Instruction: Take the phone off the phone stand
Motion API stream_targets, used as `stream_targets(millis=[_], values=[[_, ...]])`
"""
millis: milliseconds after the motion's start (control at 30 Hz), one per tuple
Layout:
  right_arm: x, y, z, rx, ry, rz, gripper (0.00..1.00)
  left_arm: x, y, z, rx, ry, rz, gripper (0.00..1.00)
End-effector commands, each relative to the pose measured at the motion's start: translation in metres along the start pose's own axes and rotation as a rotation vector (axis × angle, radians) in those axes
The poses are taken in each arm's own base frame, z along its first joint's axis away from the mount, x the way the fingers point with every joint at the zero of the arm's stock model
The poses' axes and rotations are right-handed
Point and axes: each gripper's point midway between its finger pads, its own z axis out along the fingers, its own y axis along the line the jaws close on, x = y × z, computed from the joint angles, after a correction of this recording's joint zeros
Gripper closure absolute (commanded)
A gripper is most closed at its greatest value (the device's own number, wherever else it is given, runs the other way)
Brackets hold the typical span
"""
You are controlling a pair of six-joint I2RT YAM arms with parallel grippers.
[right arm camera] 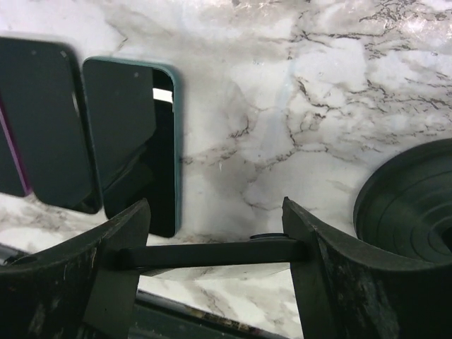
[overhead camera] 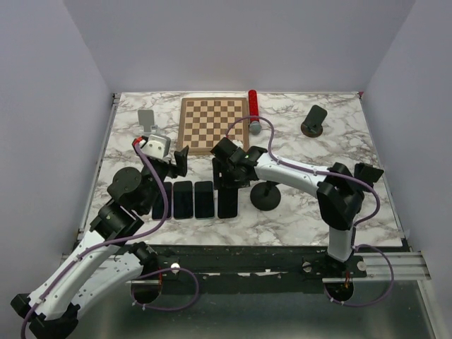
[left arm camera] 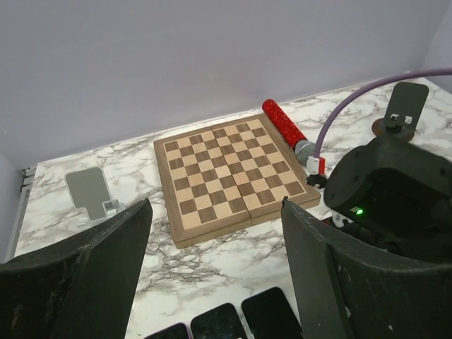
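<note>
The right gripper (right arm camera: 215, 248) clamps a dark phone (right arm camera: 212, 253) by its two long edges, the slab seen edge-on between the fingers (right arm camera: 92, 282) in the right wrist view. From above, the phone (overhead camera: 227, 192) sits under that gripper (overhead camera: 227, 169) near the middle of the marble worktop (overhead camera: 381, 205), towards the near edge. It is apart from the phone stand (overhead camera: 265, 195), whose round black base stands just to its right. Whether the phone's lower end touches the marble cannot be told.

Three other phones (overhead camera: 183, 200) lie flat in a row just to its left. The left gripper (left arm camera: 215, 272) hangs above that row's left end, jaws spread wide and holding nothing.

Along the far edge, a chessboard (overhead camera: 213, 123) lies flat at the centre. A red cylinder (overhead camera: 252, 101) touches its right side. A grey stand (overhead camera: 147, 120) is towards the far-left corner and a dark stand (overhead camera: 313, 121) towards the far-right corner.
</note>
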Motion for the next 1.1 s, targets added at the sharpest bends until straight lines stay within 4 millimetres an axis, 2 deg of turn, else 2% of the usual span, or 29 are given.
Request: stream_targets(millis=[0,133,333,533,700,933,1067], values=[[-0.013,0.008,0.018,0.04,-0.04,0.037,0.99,-0.007,-0.002,0.0,0.011,-0.041,-0.033,0.18],[-0.013,-0.001,0.026,0.088,-0.046,0.036,0.99,-0.004,-0.01,0.003,0.049,-0.016,-0.032,0.18],[-0.007,-0.011,0.037,0.138,-0.036,0.013,0.99,-0.006,-0.011,0.002,0.058,-0.023,-0.037,0.18],[0.0,-0.02,0.052,0.179,-0.018,-0.003,0.94,-0.005,-0.01,0.002,0.052,-0.018,-0.036,0.18],[0.0,-0.02,0.059,0.174,-0.034,0.016,0.89,-0.004,-0.01,0.003,0.048,-0.015,-0.035,0.18],[-0.002,-0.008,0.071,0.125,-0.058,0.087,0.87,-0.001,-0.012,0.005,0.055,-0.003,-0.03,0.18],[-0.007,-0.016,0.072,0.174,-0.092,0.095,0.83,-0.001,-0.011,0.005,0.047,-0.002,-0.03,0.18]])
